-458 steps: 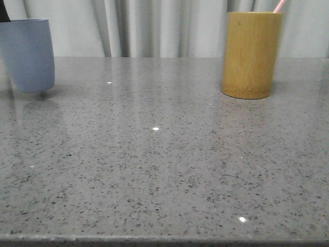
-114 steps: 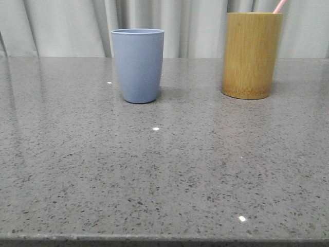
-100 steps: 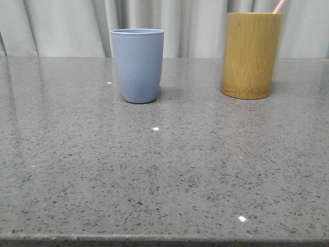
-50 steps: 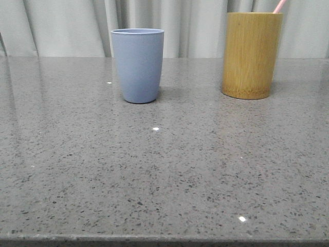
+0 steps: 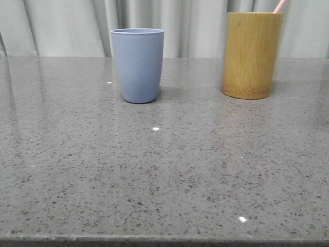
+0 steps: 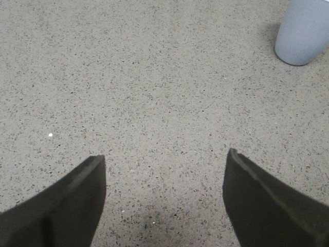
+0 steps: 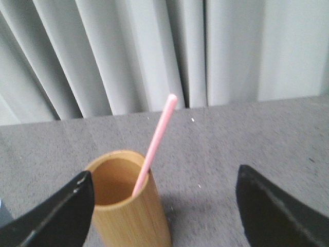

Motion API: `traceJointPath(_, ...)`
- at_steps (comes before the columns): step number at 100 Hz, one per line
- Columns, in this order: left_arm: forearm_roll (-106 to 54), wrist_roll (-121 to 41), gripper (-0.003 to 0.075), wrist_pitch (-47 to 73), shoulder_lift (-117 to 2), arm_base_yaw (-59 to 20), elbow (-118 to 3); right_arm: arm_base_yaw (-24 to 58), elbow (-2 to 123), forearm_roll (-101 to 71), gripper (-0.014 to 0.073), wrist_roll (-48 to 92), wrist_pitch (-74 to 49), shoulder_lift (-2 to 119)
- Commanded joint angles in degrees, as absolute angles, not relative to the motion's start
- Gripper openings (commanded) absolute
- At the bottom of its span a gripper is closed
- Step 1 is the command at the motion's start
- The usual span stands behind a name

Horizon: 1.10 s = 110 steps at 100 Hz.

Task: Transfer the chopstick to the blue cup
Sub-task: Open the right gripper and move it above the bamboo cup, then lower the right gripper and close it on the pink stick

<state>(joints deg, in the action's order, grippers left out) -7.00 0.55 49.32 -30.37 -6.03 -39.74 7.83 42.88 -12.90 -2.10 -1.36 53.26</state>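
Pale grey curtains (image 5: 67,25) hang in folds across the back of the scene, behind a speckled grey stone desk (image 5: 164,170) that takes up most of the front view. On the desk, in the upper right of the front view, stands a yellow-brown bamboo holder (image 5: 252,54), upright. Well apart from it, in the upper middle-left, stands the blue cup (image 5: 138,64), also upright, a bit shorter than the holder. The chopstick (image 5: 279,5) leans inside the bamboo holder, its pink tip poking above the rim at the top edge of the front view.

In the right wrist view the right claw (image 7: 164,206) is spread wide, with the holder's open mouth and the tilted chopstick between its two dark fingers (image 7: 56,213), neither finger touching them. In the left wrist view the left claw (image 6: 164,200) is also spread wide over bare desk, pinching nothing, with the blue cup far off in the upper right corner of that frame.
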Motion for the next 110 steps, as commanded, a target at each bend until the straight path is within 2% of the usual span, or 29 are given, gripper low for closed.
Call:
traceJointPath(1, -7.25, 1.27, 0.0474, 45.14, -30.57, -5.9, -41.15, 8.71, 44.67, -13.21, 0.0571, -1.9, 9.54, 56.19)
traceJointPath(47, -7.25, 1.27, 0.0474, 45.14, -30.57, -5.9, -41.15, 8.75, 44.74, -13.21, 0.0571, -5.16, 24.31, 70.71)
traceJointPath(110, -7.25, 1.27, 0.0474, 45.05, -30.57, -5.9, -41.15, 8.75, 44.81, -7.27, 0.0571, -22.43, 34.33, 75.08)
